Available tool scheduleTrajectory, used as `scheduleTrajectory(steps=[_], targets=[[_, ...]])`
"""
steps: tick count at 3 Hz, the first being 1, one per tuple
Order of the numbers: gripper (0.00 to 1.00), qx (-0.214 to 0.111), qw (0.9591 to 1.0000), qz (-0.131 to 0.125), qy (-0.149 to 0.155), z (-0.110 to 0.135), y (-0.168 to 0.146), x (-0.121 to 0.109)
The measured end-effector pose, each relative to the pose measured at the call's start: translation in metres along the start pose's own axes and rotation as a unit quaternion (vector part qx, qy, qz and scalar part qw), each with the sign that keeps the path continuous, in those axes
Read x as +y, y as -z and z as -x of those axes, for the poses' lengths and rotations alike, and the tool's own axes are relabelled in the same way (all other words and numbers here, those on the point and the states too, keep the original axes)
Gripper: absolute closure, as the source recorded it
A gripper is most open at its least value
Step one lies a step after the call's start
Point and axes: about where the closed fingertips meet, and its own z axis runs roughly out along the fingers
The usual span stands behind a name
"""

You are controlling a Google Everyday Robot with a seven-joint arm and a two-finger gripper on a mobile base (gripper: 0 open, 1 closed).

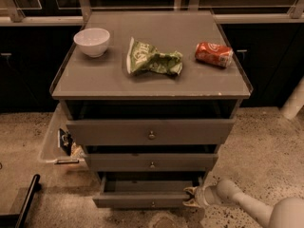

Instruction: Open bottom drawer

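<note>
Speckled floor point(266, 141), cabinet point(142, 91) | bottom drawer point(137, 201) part-open | gripper point(191, 197) at its front's right end, closure cannot be told | step: pull-out | next: draw straight outward

Your gripper point(192, 197) sits at the right end of the bottom drawer point(137, 201), and it touches the panel. Your arm point(266, 213) runs off the lower right corner. The drawer's interior is lost in shadow.

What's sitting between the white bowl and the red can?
A crumpled green bag, seen in the camera view. The robot's hand is low down, at the right end of the bottom drawer.
</note>
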Motion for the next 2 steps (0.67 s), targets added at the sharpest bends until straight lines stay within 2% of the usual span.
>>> scheduleTrajectory(steps=[1, 2], targets=[[1.0, 0.0, 1.0, 0.0, 0.0, 0.0013, 0.0006, -0.0001], [0.81, 0.0, 1.0, 0.0, 0.0, 0.0013, 0.0006, -0.0001]])
